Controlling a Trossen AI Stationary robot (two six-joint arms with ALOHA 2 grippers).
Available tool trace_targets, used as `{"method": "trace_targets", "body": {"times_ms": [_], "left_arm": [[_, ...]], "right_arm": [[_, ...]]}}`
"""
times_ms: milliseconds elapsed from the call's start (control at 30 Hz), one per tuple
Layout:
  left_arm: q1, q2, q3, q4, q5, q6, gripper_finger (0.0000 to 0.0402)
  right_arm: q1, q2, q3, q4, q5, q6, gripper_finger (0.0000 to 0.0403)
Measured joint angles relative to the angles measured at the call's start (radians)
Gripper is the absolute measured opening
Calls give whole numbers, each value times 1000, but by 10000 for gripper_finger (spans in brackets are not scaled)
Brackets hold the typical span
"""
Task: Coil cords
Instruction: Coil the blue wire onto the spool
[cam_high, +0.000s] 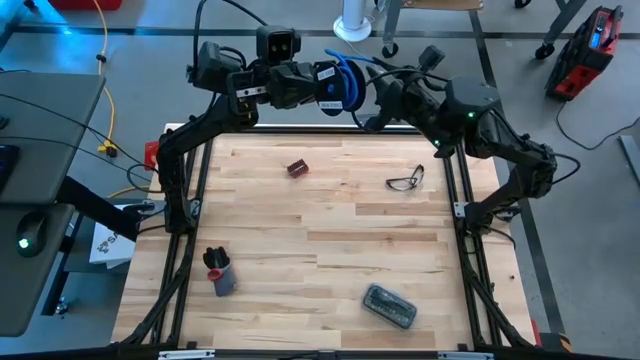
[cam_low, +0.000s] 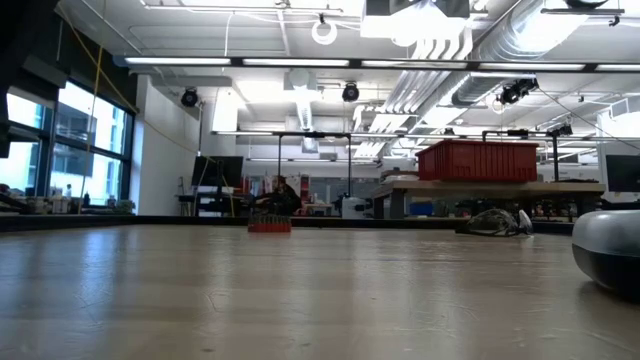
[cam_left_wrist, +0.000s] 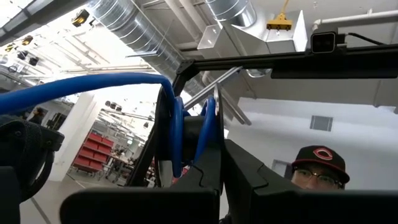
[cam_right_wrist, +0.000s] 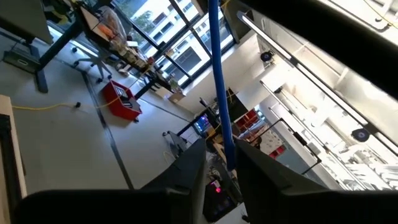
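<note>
Winding is underway above the worktop's (cam_high: 330, 235) far edge: left tool (cam_left_wrist: 219, 177) is clamping the reel (cam_high: 335, 85), right tool (cam_right_wrist: 221, 163) is pinching the blue cord (cam_right_wrist: 217, 74); next, looping it round.

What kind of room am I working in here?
Likely an industrial lab or workshop: exposed ceiling ducts, a red storage bin on shelving, a wooden table on a bare floor.
</note>
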Motion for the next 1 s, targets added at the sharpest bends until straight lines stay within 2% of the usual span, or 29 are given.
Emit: {"method": "trace_targets", "body": {"times_ms": [767, 1000], "left_arm": [[0, 0, 0, -4, -1, 10, 0], [0, 0, 0, -31, -5, 23, 0]], "right_arm": [[0, 0, 0, 9, 2, 5, 77], [0, 0, 0, 9, 1, 25, 53]]}}
